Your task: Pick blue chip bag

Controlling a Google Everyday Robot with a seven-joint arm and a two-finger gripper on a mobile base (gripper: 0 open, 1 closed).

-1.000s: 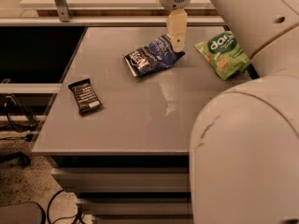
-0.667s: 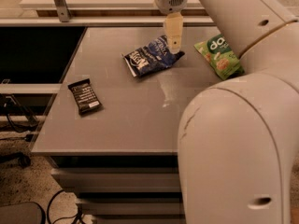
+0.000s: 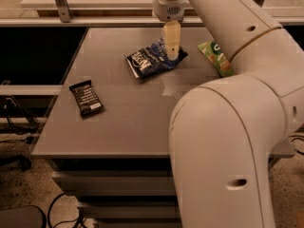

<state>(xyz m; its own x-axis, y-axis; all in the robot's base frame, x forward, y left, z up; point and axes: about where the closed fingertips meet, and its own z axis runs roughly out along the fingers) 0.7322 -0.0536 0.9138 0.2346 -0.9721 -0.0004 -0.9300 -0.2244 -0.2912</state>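
Note:
The blue chip bag (image 3: 151, 59) lies crinkled on the grey table (image 3: 123, 118), at the far middle, dark navy with white lettering. My gripper (image 3: 172, 55) hangs from the white arm and reaches down above the bag's right end, its pale finger over the foil. The arm's large white body fills the right side of the view and hides part of the table.
A light green snack bag (image 3: 216, 57) lies to the right of the blue bag, partly hidden by my arm. A flat black bar wrapper (image 3: 86, 98) lies near the table's left edge. Cables and a dark floor lie to the left below the table.
My gripper has come down and slightly left above the right end of the blue chip bag. My arm now covers more of the green bag and the table's right side.

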